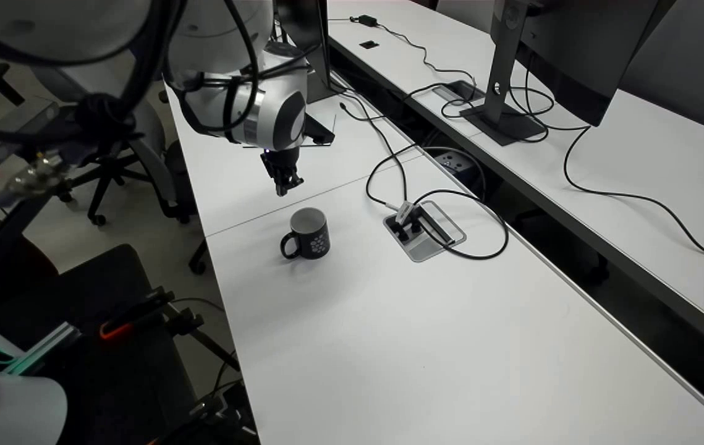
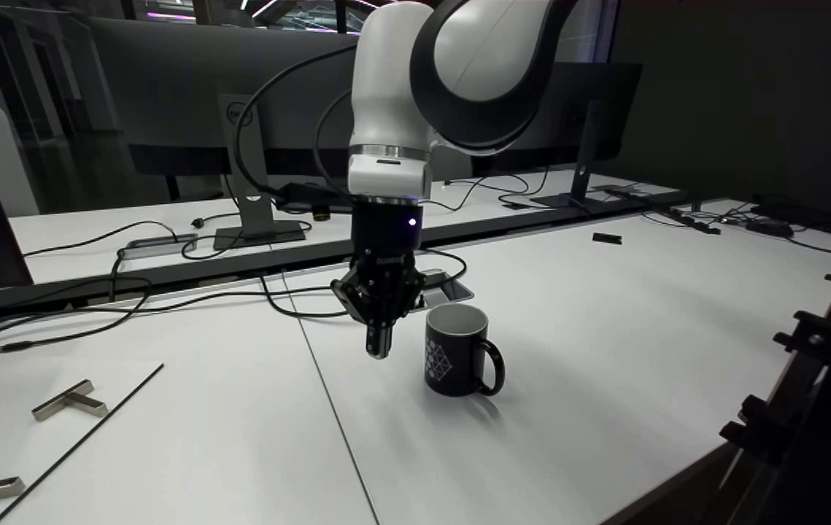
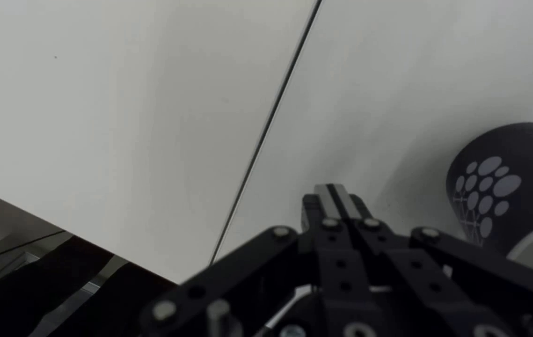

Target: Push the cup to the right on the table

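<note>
Cup (image 2: 451, 364): one, a dark mug, upright on the surface (image 1: 426, 346), just past the seam (image 3: 267, 128) that crosses it.
Cup's place: between the cable box (image 1: 424, 249) and the long edge by the office chair (image 1: 114, 162).
Handle (image 1: 290, 245): one loop, turned toward that same edge; seen in both exterior views.
Surface: one white top, one seam showing across it.
Cable boxes: two in an exterior view, one let into the surface near its other long edge, one on the neighbouring desk (image 1: 654, 161).
Cables (image 1: 500, 236): black, several, overlapping; exact number cannot be told.
Monitor stands (image 2: 258, 215): two on the neighbouring desk, in an exterior view.
Metal bars (image 2: 63, 403): two groups, across the seam from the cup; one group cut off at the picture's border.
Arm (image 2: 391, 95): one, forearm slanting in from above, last link upright, aimed straight down over the surface.
Jaws: closed, two fingertips (image 3: 328, 201) together, raised above the surface; in the wrist view, on the cup's side of the seam.
Jaws to cup: near, apart.
</note>
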`<control>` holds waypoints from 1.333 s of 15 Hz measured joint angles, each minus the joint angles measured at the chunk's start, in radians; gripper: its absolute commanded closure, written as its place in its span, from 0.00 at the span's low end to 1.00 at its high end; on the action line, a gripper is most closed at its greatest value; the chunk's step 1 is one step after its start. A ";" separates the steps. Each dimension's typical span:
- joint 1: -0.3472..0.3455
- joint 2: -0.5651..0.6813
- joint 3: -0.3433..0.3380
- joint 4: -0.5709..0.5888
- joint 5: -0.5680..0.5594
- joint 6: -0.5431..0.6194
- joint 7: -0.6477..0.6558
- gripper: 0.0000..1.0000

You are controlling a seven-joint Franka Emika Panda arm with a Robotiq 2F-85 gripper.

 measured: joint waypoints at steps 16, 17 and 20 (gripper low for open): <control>0.302 -0.161 -0.306 -0.076 0.227 0.018 0.093 1.00; 0.309 -0.163 -0.316 -0.078 0.227 0.018 0.102 1.00; 0.329 -0.164 -0.341 -0.081 0.227 0.018 0.128 1.00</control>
